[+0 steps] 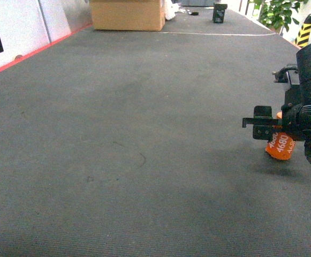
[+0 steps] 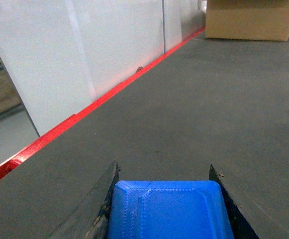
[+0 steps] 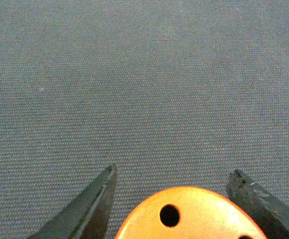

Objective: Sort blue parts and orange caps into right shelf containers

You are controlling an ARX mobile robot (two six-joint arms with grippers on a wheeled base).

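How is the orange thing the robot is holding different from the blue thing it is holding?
The orange cap is a round cylinder with "4680" printed on it; the blue part has a flat top with straight edges and no print visible. The cap's end has dark holes; the blue top has only faint lines. Both sit between fingers: the cap in the right gripper, the part in the left gripper.

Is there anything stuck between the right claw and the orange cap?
No. The orange cap already sits between the right claw's two fingers, with nothing else there. Only bare grey carpet lies ahead.
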